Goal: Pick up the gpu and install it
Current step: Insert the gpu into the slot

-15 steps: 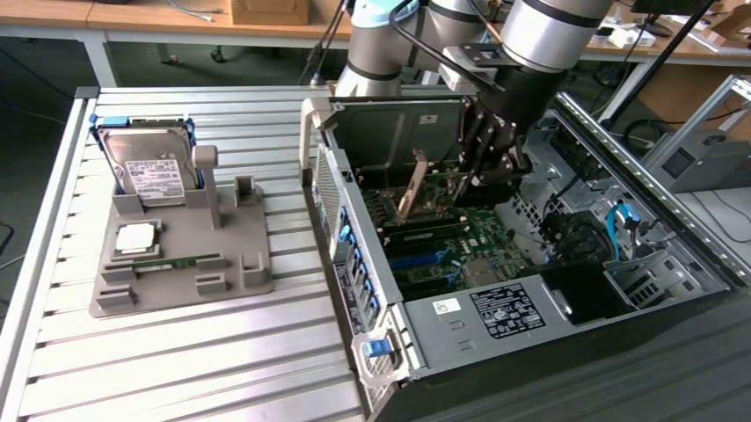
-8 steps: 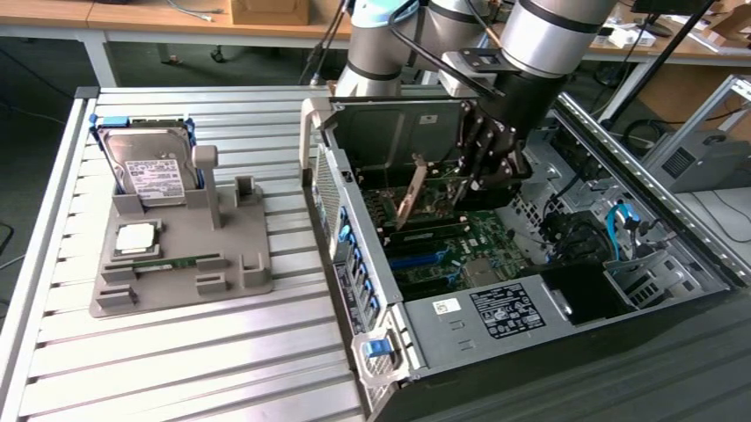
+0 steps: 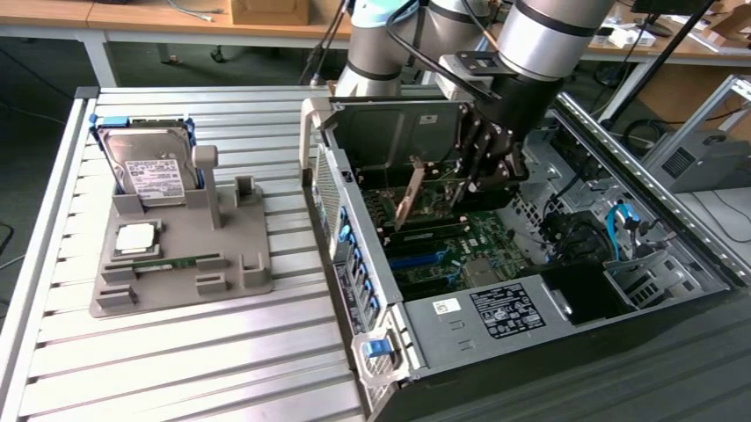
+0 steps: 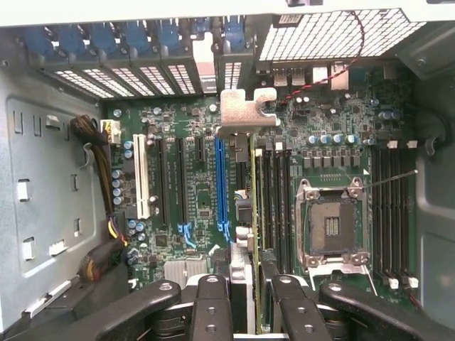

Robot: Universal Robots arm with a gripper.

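**Card held over the open case**

Ribbed aluminium table [image 3: 176, 352] is carrying two things, with wooden benches [image 3: 118, 18] running behind it. On the exterior view's left a grey fixture tray [image 3: 246, 272] is sitting with a silver hard drive [image 3: 147, 167] standing upright in it, a square processor chip [image 3: 135, 236] lying flat, and a narrow green memory stick [image 3: 176, 262] lying just beside the chip. On the exterior view's right an open computer case [image 3: 493, 352] is lying on its side, and the arm is reaching down into it.

From outside, the gripper [image 3: 479, 180] is hanging inside the case above the board, and the gpu [image 3: 410, 195] is showing as a thin tilted strip beside it, between the gripper and the case's rear wall.

Looking from the wrist, the gripper [image 4: 250, 305] is clamping the gpu [image 4: 242, 110] edge-on: one black finger [image 4: 211, 302] is pressing each face of the card. Its silvery end bracket is pointing towards the vented rear wall. The green motherboard [image 4: 178, 121] is spreading out beneath. The card's edge is running parallel to the blue slot [image 4: 219, 185], lying between that slot and the black memory slots [image 4: 277, 192], with the empty processor socket [image 4: 334, 224] further over. Whether the card is touching the board I cannot tell.
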